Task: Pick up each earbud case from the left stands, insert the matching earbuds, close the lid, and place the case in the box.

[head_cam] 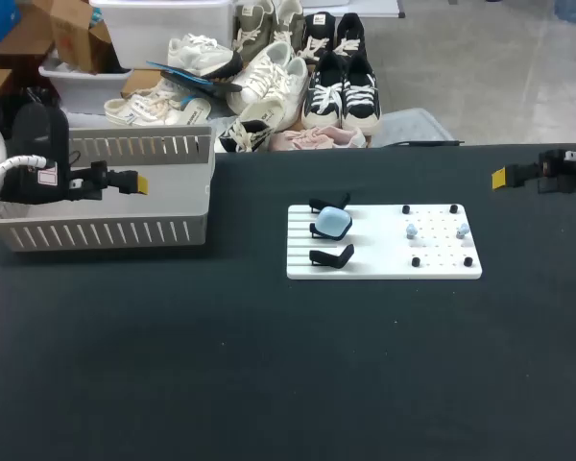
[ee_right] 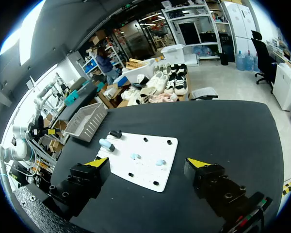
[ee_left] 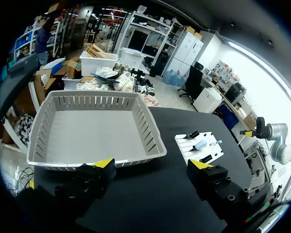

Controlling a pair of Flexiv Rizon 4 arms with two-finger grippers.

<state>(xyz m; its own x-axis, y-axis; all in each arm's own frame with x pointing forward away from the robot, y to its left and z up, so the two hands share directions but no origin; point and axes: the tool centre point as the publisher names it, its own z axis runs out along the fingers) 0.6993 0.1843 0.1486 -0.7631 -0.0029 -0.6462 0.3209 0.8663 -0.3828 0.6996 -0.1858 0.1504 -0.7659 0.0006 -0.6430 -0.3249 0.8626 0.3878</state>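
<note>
A white board (head_cam: 374, 254) lies at the table's middle. On its left side stand three black stands; the middle one carries a light blue earbud case (head_cam: 332, 224), lid shut, and the outer two (head_cam: 332, 256) are bare. Two light blue earbuds (head_cam: 412, 230) (head_cam: 463, 230) sit among black pegs on the board's right side. My left gripper (head_cam: 139, 182) hangs open over the grey basket (head_cam: 106, 230), far left of the board. My right gripper (head_cam: 499, 177) is open, above the table's far right. In the right wrist view the case (ee_right: 106, 144) and earbuds (ee_right: 134, 156) lie ahead of the open gripper (ee_right: 148, 162).
In the left wrist view the grey basket (ee_left: 150, 131), with nothing in it, lies just ahead of the open gripper (ee_left: 153, 165), and the board (ee_left: 213, 148) is off beyond the basket's corner. Black tabletop surrounds the board on all sides.
</note>
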